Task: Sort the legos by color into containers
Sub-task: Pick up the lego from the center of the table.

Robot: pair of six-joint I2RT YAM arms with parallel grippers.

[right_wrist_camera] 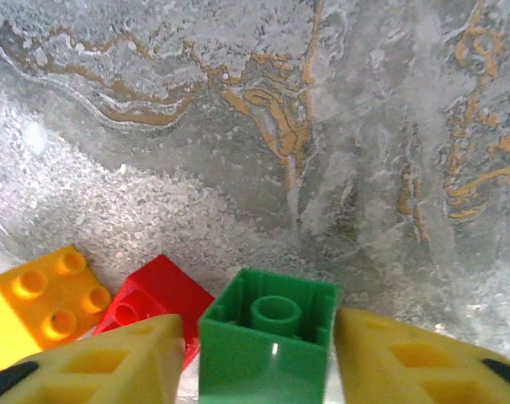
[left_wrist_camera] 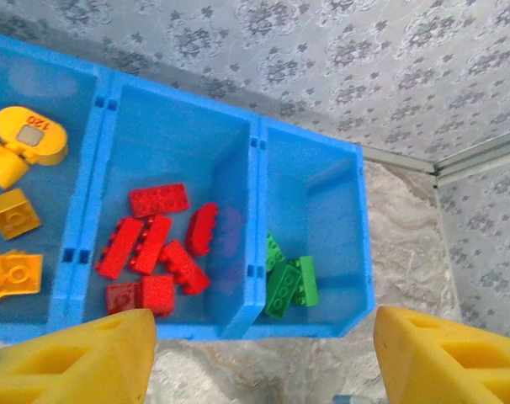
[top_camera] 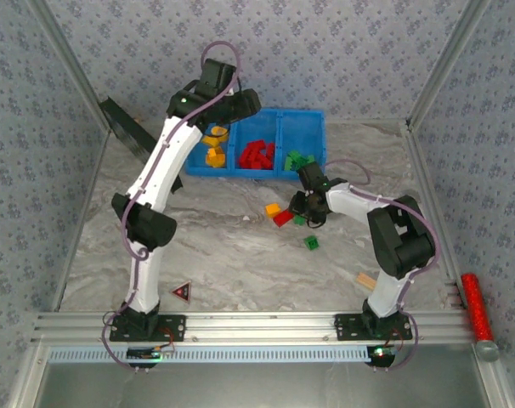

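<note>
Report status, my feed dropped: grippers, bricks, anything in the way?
Left gripper open, empty, over the blue bin. Right gripper closing on a green brick on the table. Red brick and yellow brick close beside it.

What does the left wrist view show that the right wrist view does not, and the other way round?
Left wrist view: the blue bin with yellow pieces in its left compartment, red bricks in the middle one and green bricks in the right one, plus the wallpapered wall. The left claw is open and empty.
Right wrist view: the right claw closing on an upturned green brick on the table, with a red brick and a yellow brick to its left.
Shared: the marbled table, yellow claw fingers at the bottom edge, and bricks in all three colours.
</note>
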